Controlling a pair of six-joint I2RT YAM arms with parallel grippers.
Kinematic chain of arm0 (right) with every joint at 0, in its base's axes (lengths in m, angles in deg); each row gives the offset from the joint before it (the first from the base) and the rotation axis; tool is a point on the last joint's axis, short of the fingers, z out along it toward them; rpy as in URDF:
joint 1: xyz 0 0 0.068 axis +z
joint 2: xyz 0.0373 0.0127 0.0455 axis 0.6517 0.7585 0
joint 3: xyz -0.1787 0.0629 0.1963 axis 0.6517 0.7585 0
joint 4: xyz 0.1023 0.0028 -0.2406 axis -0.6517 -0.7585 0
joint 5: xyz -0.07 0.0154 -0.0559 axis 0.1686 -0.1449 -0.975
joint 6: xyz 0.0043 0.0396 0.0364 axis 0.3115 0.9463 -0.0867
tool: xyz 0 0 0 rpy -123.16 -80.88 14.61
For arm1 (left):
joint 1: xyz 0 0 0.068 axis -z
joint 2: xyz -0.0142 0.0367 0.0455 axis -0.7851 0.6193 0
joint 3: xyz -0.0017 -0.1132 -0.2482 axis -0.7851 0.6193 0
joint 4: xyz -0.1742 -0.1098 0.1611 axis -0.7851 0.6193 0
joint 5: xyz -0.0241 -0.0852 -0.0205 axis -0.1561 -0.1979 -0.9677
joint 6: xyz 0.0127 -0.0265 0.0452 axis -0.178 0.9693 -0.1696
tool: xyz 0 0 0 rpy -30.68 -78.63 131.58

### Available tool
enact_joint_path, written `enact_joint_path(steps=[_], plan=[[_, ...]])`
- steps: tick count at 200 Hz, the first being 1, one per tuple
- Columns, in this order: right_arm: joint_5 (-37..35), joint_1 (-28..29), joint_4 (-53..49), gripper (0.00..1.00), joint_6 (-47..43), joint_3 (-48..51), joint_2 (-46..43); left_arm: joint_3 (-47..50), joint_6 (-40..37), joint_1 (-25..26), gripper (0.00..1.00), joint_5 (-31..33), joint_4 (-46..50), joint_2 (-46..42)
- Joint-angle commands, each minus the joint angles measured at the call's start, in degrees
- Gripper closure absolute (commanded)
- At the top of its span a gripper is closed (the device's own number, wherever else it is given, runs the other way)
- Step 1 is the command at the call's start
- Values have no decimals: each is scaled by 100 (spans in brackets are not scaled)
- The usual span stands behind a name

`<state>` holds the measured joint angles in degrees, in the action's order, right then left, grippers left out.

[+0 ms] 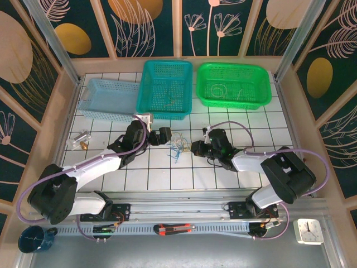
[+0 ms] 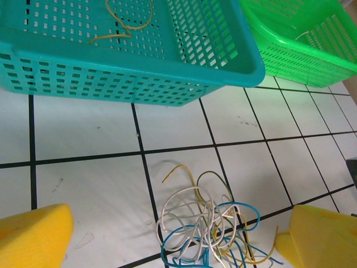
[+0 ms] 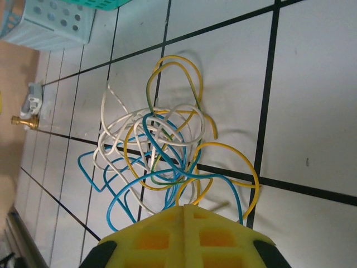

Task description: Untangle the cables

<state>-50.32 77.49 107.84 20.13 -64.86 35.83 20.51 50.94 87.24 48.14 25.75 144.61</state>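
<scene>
The cables (image 1: 177,146) are a small tangle of blue, yellow and whitish wires lying on the white tiled table (image 1: 268,128) between my two grippers. My left gripper (image 1: 164,135) is just left of the tangle. In the left wrist view its yellow fingers (image 2: 33,237) stand wide open, with the cables (image 2: 212,229) on the tiles between and ahead of them. My right gripper (image 1: 196,148) is at the tangle's right side. In the right wrist view its yellow fingertips (image 3: 187,215) are pressed together, and yellow and blue strands of the cables (image 3: 162,151) run in at the tips.
Three baskets line the back: light blue (image 1: 109,99), teal (image 1: 165,89) with a yellowish wire (image 2: 120,28) inside, and green (image 1: 233,84) with a pale wire. A small brass-tipped part (image 1: 78,141) lies at the left. Mug (image 1: 34,239), tool (image 1: 174,228) and clock (image 1: 308,230) sit near the front.
</scene>
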Motion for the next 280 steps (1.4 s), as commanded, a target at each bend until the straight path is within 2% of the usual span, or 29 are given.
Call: enact_joint_path(steps=[1, 63, 79, 91, 113, 130, 175, 218, 253, 280], plan=[[59, 33, 164, 100, -43, -103, -95, -40, -94, -31, 1, -115, -120, -17], [-89, 36, -343, 100, -208, -274, -666, 139, -478, -30, 1, -305, -243, -148], [-234, 23, -466, 77, -220, -229, -679, 148, -469, -34, 1, -335, -281, -140], [-278, 7, -463, 65, -195, -166, -631, 166, -448, -27, 1, -336, -317, -131], [-309, -10, -300, 53, -117, -69, -488, 149, -423, -34, 1, -379, -349, -96], [-300, -35, -133, 48, -41, -46, -317, 141, -425, -34, 1, -385, -339, -79], [-34, -133, 384, 48, 204, -6, 135, 151, -421, -31, 1, -399, -324, -96], [264, -264, 851, 59, 406, 41, 390, 184, -403, -30, 1, -414, -350, -96], [424, -324, 1019, 73, 472, 59, 457, 184, -403, -34, 1, -431, -364, -87], [473, -324, 1063, 73, 492, 94, 490, 168, -403, -28, 1, -445, -367, -78]])
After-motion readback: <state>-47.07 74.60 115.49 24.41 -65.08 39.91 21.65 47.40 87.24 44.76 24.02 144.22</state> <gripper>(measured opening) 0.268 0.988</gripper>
